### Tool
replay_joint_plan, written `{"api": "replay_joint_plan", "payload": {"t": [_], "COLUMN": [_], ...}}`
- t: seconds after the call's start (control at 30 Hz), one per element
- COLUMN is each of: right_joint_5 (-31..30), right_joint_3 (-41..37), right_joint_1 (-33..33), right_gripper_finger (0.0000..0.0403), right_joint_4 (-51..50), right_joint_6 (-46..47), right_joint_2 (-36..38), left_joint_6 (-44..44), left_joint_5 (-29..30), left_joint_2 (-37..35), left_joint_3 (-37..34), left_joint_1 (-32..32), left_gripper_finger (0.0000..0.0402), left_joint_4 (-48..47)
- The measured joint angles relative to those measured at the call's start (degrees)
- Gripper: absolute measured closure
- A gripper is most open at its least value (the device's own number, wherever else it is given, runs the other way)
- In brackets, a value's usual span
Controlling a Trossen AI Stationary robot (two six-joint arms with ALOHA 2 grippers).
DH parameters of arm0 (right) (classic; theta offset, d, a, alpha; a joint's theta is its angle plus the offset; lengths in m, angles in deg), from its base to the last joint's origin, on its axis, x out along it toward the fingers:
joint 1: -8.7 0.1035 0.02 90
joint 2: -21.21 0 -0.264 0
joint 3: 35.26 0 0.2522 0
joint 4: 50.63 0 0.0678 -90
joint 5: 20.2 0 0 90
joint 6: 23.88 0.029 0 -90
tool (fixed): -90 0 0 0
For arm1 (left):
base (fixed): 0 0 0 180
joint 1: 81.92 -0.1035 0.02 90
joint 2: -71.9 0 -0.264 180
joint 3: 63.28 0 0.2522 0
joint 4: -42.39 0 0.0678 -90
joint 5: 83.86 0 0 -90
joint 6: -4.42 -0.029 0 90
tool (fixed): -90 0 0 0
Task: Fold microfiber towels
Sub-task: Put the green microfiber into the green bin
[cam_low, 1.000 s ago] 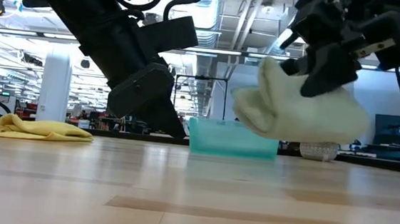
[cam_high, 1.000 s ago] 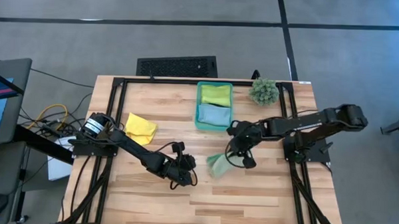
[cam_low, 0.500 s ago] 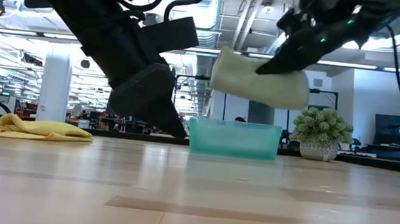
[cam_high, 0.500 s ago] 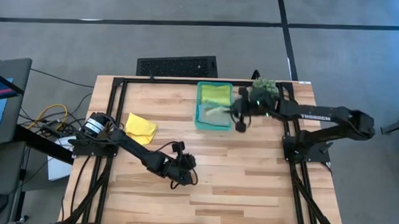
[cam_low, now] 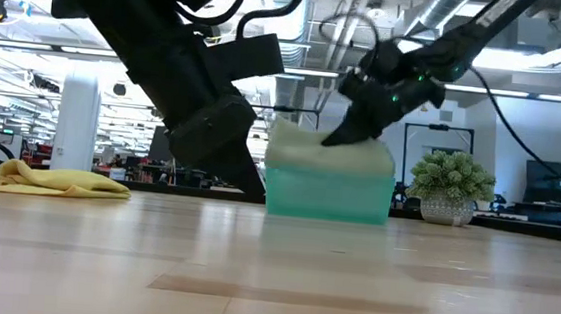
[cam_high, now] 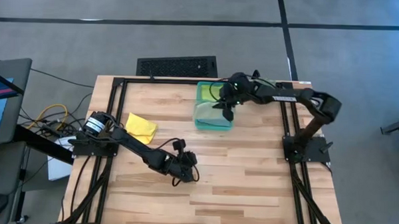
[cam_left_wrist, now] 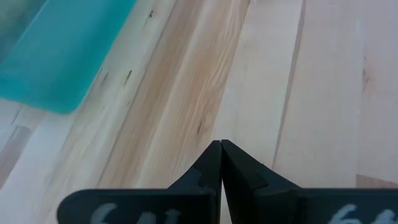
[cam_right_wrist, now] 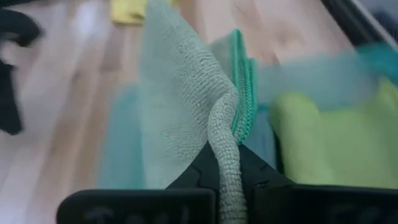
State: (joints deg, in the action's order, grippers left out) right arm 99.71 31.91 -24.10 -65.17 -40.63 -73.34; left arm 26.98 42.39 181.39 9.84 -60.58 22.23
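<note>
My right gripper (cam_high: 226, 107) (cam_low: 347, 134) is shut on the folded pale green towel (cam_high: 209, 114) (cam_right_wrist: 180, 106) over the translucent teal bin (cam_high: 198, 98) (cam_low: 327, 197). The towel rests on top of the bin's contents. A lime green towel (cam_right_wrist: 329, 137) (cam_high: 210, 92) lies in the bin's far part. A bit of light blue cloth (cam_right_wrist: 267, 146) shows under the pale green one. The yellow towel (cam_high: 140, 126) (cam_low: 58, 180) lies loosely folded on the table at the left. My left gripper (cam_high: 186, 176) (cam_left_wrist: 221, 155) is shut and empty, low over the table's middle. My right gripper pinches a folded edge (cam_right_wrist: 225, 146) of the pale green towel between its two fingers, several layers thick. The fingers slant down from above and from the table's right. The towel spreads away from the fingers and lies on the bin's contents (cam_low: 326, 156), reaching above the rim.
A small spiky green plant (cam_low: 449, 185) stands at the far right beside the bin, mostly under my right arm in the high view. The bin also shows in the left wrist view (cam_left_wrist: 56, 56). Bare wooden table (cam_high: 250, 180) lies between the arms and the near edge.
My right gripper has carried the pale green towel from the table's middle toward the far edge, up over the bin, and then down onto the bin's contents. The towel hung clear before and now lies on the bin.
</note>
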Motion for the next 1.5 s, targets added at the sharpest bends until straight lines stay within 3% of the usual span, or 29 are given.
{"api": "replay_joint_plan", "payload": {"t": [0.47, 0.7, 0.87, 1.03, 1.2, 1.37, 1.5], "right_joint_5": [-0.26, -0.64, -1.39, -1.49, -1.83, -8.20, -9.07], "right_joint_3": [0.04, 0.52, 3.21, 3.23, 3.23, 3.23, 3.19], "right_joint_1": [-4.11, -4.13, -5.44, -6.05, -5.32, -3.28, -2.16], "right_gripper_finger": [0.0351, 0.0267, 0.0203, 0.0179, 0.0216, 0.0320, 0.0391], "right_joint_4": [0.01, -0.52, -6.63, -13.91, -24.62, -26.72, -25.52], "right_joint_6": [1.44, 1.33, 1.36, 0.63, -2.52, -1.92, -3.16], "right_joint_2": [-8.05, -7.53, -2.16, 4.58, 8.76, 7.32, 2.45], "left_joint_6": [1.09, 1.09, 1.08, 1.17, 1.68, 1.70, 1.70], "left_joint_5": [-0.07, -0.07, -0.09, -1.53, -1.53, -1.51, -1.50], "left_joint_2": [0.00, 0.00, 0.00, 0.00, 0.00, 0.02, 0.02], "left_joint_3": [0.00, 0.01, 0.02, 0.00, 0.00, 0.01, 0.02], "left_joint_1": [0.04, 0.04, 0.04, 0.04, 0.04, 0.04, 0.04], "left_gripper_finger": [0.0401, 0.0401, 0.0401, 0.0401, 0.0401, 0.0401, 0.0401], "left_joint_4": [1.30, 1.40, 1.40, 1.42, 1.42, 1.68, 1.68]}}
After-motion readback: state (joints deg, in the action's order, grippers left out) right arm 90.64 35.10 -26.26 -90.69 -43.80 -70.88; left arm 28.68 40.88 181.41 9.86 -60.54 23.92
